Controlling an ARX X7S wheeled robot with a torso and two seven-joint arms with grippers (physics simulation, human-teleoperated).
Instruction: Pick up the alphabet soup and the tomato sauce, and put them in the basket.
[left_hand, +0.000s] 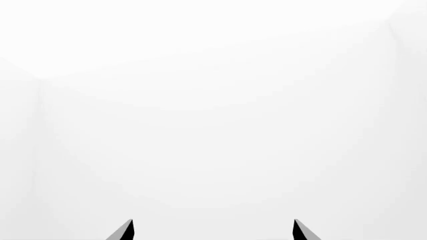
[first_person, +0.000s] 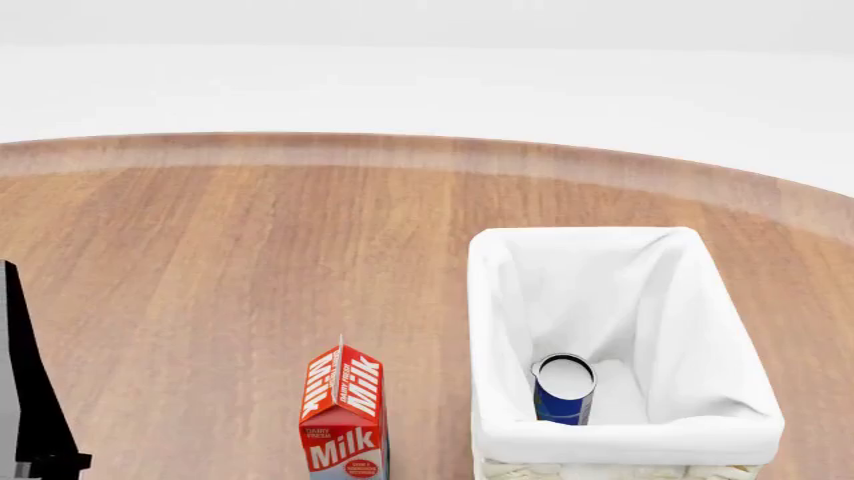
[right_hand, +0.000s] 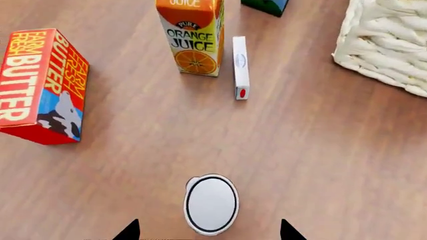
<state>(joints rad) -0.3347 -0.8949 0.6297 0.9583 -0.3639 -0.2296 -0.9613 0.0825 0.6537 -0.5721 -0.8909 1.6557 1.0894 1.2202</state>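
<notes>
The alphabet soup (first_person: 563, 390), a blue can with a pale top, stands inside the basket (first_person: 614, 440), a cream wicker basket with a white liner. In the right wrist view, a corner of the basket's wicker wall (right_hand: 387, 45) shows. A round can with a pale silvery top, the tomato sauce (right_hand: 211, 202), stands on the wooden table seen from straight above; its label is hidden. My right gripper (right_hand: 210, 232) is open, one fingertip on each side of that can, not touching it. My left gripper (left_hand: 213, 230) is open and empty, facing only white.
A red milk carton (first_person: 344, 420) stands left of the basket. A butter box (right_hand: 40, 85), an orange juice carton (right_hand: 192, 35) and a small white box (right_hand: 240, 67) lie beyond the can. A black part of my left arm (first_person: 27, 380) shows at the table's left edge.
</notes>
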